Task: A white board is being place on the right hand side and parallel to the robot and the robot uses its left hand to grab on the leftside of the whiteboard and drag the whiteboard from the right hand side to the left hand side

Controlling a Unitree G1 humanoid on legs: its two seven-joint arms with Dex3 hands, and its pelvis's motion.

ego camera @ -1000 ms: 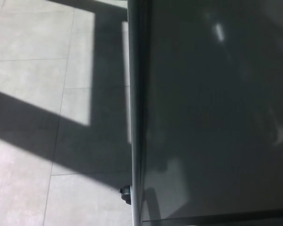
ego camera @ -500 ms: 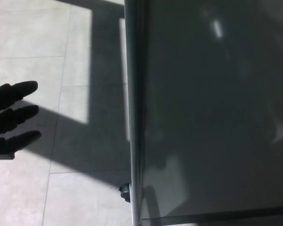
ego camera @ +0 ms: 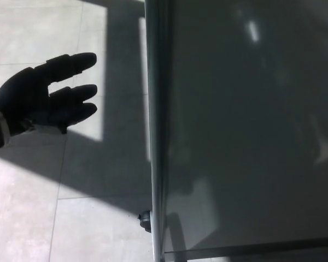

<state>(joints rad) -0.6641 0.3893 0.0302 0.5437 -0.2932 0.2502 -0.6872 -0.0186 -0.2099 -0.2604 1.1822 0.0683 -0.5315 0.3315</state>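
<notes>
Left hand: your left hand (ego camera: 41, 101) comes in from the left edge in the upper half of the view, held over the floor, holding nothing.
Fingers: its fingers (ego camera: 71, 63) are stretched out and slightly spread, tips pointing toward the whiteboard; nothing is between them.
Whiteboard: the whiteboard (ego camera: 251, 125) fills the right side of your view from top to bottom, its surface dark and in shade with a few faint reflections.
Left edge: the board's metal frame edge (ego camera: 153, 120) runs nearly vertically down the view, just right of centre-left.
Gap: your fingertips are near that frame edge but apart from it; a strip of shaded floor shows between them.
Caster: a small dark caster (ego camera: 145, 221) sticks out at the foot of the frame, low in the view.
Floor: the tiled floor (ego camera: 27, 196) on the left is pale, crossed by broad shadow bands and a bright sunlit patch behind your hand.
Right hand: you cannot see it here.
</notes>
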